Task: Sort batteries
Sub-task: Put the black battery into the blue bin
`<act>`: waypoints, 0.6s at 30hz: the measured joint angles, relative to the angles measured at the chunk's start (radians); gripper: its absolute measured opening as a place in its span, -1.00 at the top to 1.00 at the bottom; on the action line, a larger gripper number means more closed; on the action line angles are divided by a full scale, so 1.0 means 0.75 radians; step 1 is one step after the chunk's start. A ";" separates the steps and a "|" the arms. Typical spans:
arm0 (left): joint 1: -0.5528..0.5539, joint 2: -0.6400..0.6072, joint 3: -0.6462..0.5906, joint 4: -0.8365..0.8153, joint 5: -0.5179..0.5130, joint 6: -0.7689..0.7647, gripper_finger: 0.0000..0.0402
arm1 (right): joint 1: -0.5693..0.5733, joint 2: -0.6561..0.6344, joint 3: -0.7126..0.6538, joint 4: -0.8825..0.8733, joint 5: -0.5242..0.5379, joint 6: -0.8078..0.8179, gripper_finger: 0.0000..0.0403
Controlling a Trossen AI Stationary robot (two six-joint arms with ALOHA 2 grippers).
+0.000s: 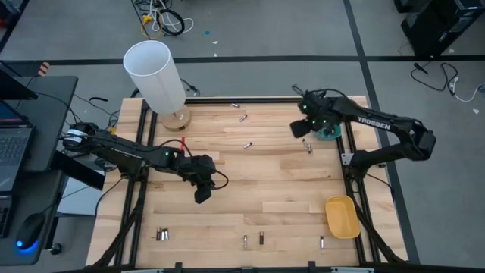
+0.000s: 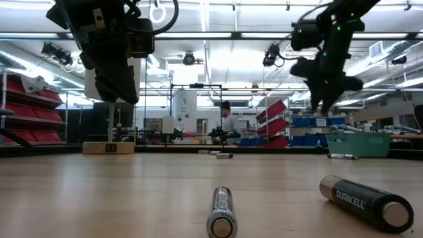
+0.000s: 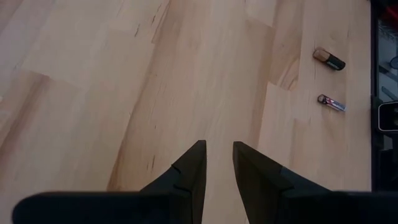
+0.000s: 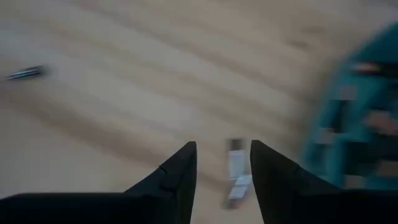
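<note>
Several small batteries lie flat and scattered on the wooden table: one (image 1: 248,145) at mid-table, two (image 1: 243,117) near the far edge, several (image 1: 261,238) along the near edge. My right gripper (image 4: 224,146) hovers open above a silvery battery (image 4: 236,171) that lies beside the teal tray (image 1: 331,133); nothing is between its fingers. My left gripper (image 3: 217,146) hangs open over bare wood left of centre (image 1: 203,189), with two batteries (image 3: 329,59) farther off in its wrist view.
A yellow tray (image 1: 342,216) sits near the table's right front corner. A tall white cylinder (image 1: 155,74) on a wooden base stands at the far left. Two batteries (image 2: 221,211) lie close to the low camera. The middle of the table is open wood.
</note>
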State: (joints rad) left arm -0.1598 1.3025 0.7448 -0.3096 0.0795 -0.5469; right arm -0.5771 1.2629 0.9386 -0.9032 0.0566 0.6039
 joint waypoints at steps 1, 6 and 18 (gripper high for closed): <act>0.000 0.000 0.000 0.000 0.000 0.014 0.53 | 0.044 0.000 0.000 0.026 -0.017 0.026 0.34; 0.000 0.000 0.000 0.002 -0.002 0.063 0.53 | 0.277 0.000 0.000 0.145 -0.047 0.123 0.35; 0.000 0.000 0.001 0.003 0.001 0.193 0.53 | 0.834 0.110 0.001 0.681 -0.055 -0.039 0.35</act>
State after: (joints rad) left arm -0.1600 1.3025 0.7452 -0.3076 0.0803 -0.4023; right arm 0.0481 1.3452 0.9390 -0.3927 0.0153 0.5747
